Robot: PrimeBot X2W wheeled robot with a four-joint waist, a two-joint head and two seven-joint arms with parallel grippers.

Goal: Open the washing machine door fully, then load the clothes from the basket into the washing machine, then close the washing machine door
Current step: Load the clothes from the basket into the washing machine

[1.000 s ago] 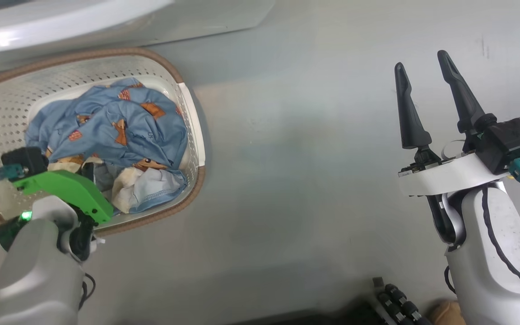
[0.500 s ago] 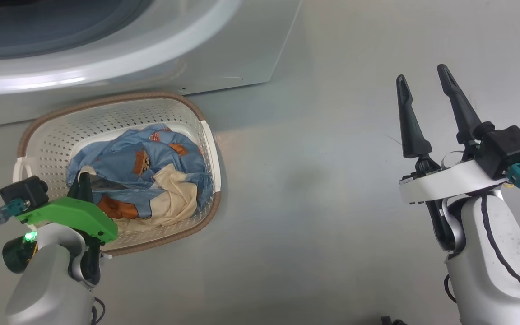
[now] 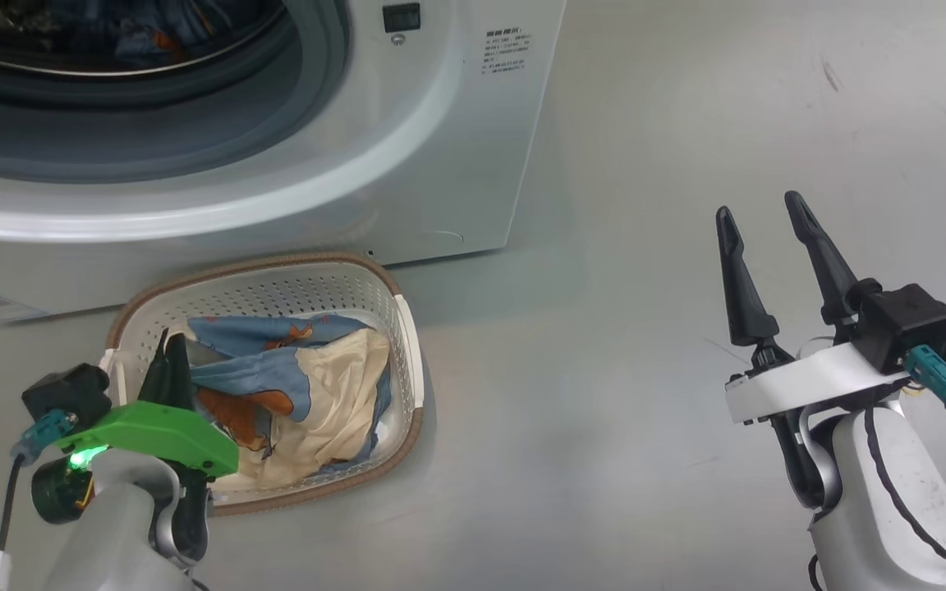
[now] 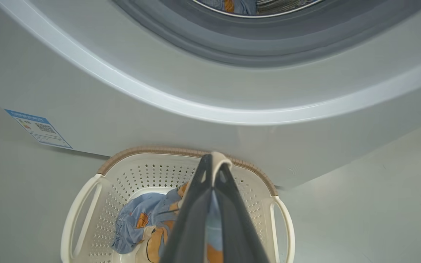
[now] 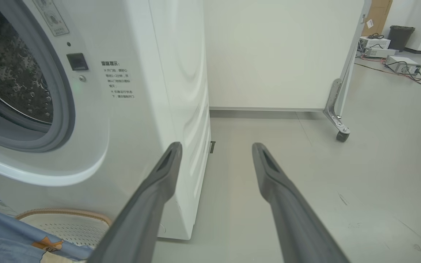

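At the left, the left gripper (image 4: 215,164) has its fingers pressed together on a fold of cream cloth from the clothes (image 3: 309,386), and the rest trails down into the basket (image 3: 292,291). I judge the pinch at the very tip is meant to let the garment hang free for the lift. The basket sits on the floor just beside the foot of the washing machine (image 3: 456,148), under its uncovered mouth, so the carry is short. Some blue fabric already lies in the drum (image 5: 16,84). To the right, the right gripper (image 3: 759,207) hovers empty with its fingers spread, well apart from the work, likely parked out of the way. The floor (image 3: 604,427) is smooth pale grey, faintly scuffed. Beyond it stand a white partition (image 5: 269,54) on a caster (image 5: 342,136) and equipment boxes (image 5: 400,64) with cables
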